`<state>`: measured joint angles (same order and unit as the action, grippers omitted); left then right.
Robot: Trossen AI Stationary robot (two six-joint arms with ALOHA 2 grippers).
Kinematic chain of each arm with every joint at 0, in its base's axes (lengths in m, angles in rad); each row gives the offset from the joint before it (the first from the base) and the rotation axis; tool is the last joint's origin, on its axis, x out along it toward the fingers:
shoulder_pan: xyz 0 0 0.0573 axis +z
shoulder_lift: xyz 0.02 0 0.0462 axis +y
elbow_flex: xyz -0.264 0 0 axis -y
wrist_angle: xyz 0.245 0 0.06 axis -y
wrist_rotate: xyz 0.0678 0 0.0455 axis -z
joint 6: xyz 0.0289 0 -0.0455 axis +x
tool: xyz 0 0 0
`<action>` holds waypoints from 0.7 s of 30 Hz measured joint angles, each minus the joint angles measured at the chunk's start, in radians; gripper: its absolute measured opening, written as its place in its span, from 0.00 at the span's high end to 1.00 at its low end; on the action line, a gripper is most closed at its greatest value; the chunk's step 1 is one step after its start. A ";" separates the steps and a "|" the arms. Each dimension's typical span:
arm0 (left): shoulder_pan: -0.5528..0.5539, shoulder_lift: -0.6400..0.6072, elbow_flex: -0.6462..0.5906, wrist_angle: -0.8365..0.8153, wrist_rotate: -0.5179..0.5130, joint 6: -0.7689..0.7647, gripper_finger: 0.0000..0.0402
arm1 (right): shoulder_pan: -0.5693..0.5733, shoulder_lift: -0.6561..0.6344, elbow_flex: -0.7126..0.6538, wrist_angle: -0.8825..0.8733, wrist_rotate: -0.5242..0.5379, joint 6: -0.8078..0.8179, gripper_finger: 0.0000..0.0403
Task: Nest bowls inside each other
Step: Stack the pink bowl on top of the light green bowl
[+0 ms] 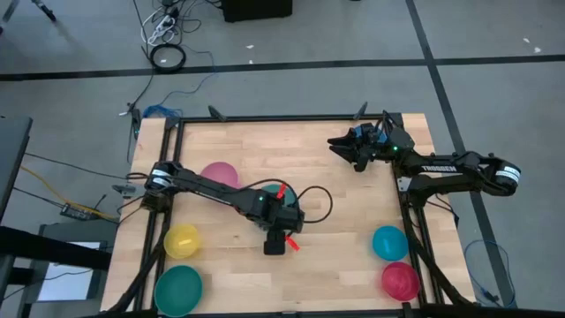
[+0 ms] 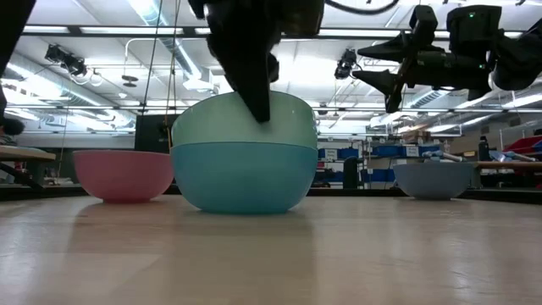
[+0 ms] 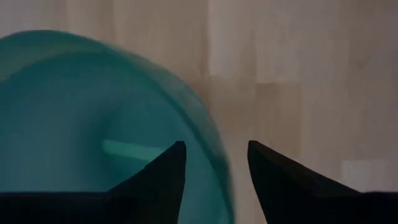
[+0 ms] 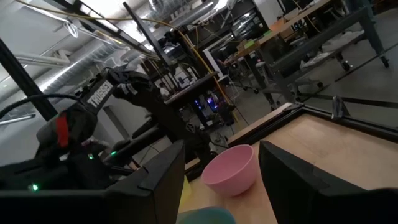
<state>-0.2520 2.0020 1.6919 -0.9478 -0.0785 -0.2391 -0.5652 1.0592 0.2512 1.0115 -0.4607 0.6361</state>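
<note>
A pale green bowl sits nested in a teal bowl at the table's middle. In the high view the stack is mostly hidden under my left arm. My left gripper points down over the stack, open. One finger stands inside the bowl's rim and the other outside it, with gaps showing on both sides. In the low view one finger reaches down to rim height. My right gripper waits raised at the far right, open and holding nothing.
Single bowls stand around the table: pink at the far left, yellow and green at the near left, blue and red at the near right. Bare wood lies between the stack and the right bowls.
</note>
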 joint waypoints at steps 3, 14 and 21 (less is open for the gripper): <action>-0.001 -0.011 0.000 0.011 -0.007 -0.002 0.56 | 0.000 0.000 0.000 0.000 -0.005 0.000 0.51; -0.025 -0.196 0.001 -0.044 -0.200 -0.039 0.56 | 0.000 0.000 0.000 0.000 -0.005 -0.009 0.51; 0.018 -0.255 -0.077 -0.379 -0.331 -0.121 0.56 | 0.000 0.000 0.000 -0.018 -0.005 -0.010 0.51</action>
<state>-0.2335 1.7466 1.6152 -1.3265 -0.4098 -0.3598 -0.5652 1.0595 0.2512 0.9933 -0.4658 0.6266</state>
